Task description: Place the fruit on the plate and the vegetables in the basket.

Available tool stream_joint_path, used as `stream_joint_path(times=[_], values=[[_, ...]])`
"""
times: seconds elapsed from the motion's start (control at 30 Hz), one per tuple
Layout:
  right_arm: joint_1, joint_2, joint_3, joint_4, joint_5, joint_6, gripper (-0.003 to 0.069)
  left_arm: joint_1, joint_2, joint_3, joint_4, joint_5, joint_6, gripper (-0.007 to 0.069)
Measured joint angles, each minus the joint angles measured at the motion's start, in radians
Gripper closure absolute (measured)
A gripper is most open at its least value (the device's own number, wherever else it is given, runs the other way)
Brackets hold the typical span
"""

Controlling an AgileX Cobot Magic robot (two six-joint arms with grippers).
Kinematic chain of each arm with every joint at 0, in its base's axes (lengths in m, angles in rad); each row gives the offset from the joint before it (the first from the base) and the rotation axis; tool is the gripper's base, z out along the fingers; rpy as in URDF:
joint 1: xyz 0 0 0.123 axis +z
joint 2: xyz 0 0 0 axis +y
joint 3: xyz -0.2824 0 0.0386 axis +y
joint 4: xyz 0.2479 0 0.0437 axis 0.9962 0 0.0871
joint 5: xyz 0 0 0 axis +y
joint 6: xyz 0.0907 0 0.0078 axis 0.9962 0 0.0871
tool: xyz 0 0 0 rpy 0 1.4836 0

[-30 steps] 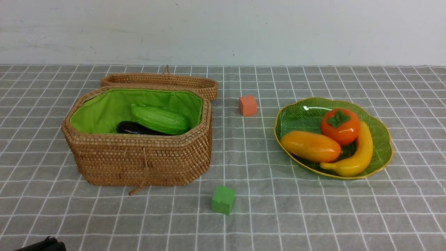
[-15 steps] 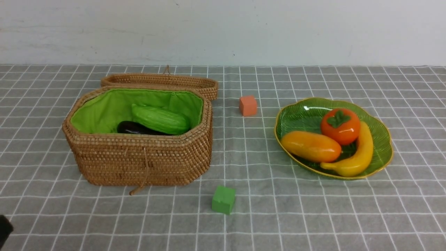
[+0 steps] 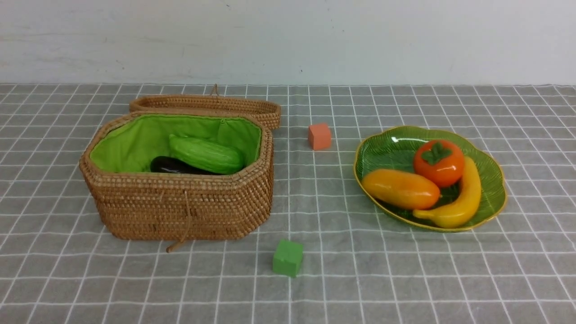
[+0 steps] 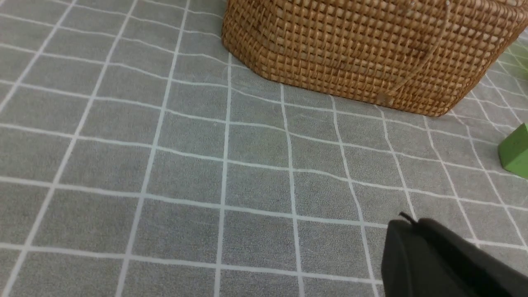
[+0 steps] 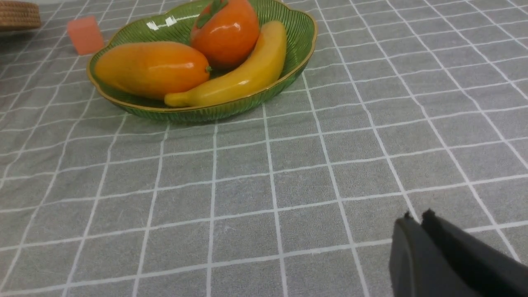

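The wicker basket (image 3: 180, 207) stands at the left with its lid open; the light-green gourd (image 3: 207, 154) and the dark eggplant (image 3: 168, 165) lie inside on the green lining. The radish is hidden. The green glass plate (image 3: 387, 144) at the right holds the mango (image 3: 400, 189), the persimmon (image 3: 438, 163) and the banana (image 3: 459, 202). Neither gripper shows in the front view. My left gripper (image 4: 410, 222) is shut and empty over the cloth, apart from the basket (image 4: 363, 53). My right gripper (image 5: 416, 218) is shut and empty, well short of the plate (image 5: 247, 105).
A small orange cube (image 3: 319, 136) sits between basket and plate, and shows in the right wrist view (image 5: 85, 35). A small green cube (image 3: 288, 257) lies nearer me, at the middle, and shows at the edge of the left wrist view (image 4: 515, 150). The basket's lid (image 3: 207, 105) lies open behind it.
A dark part of the left arm at the lower left corner of the front view slid out of sight. Basket, plate and cubes have not moved.
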Motion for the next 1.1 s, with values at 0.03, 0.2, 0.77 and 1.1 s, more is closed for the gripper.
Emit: stream_joint_path(times=[0.03, 0.2, 0.77, 1.1], values=[[0.0, 0.0, 0.0, 0.0, 0.0, 0.0, 0.0624, 0.0, 0.0, 0.0, 0.0, 0.0, -0.002, 0.0638], [0.0, 0.0, 0.0, 0.0, 0.0, 0.0, 0.0616, 0.0, 0.0, 0.0, -0.001, 0.0, -0.007, 0.0638], [0.0, 0.0, 0.0, -0.003, 0.0, 0.0, 0.0592, 0.0, 0.0, 0.0, -0.001, -0.001, -0.009, 0.0637], [0.0, 0.0, 0.0, -0.003, 0.0, 0.0, 0.0577, 0.0, 0.0, 0.0, -0.001, -0.001, -0.009, 0.0634]])
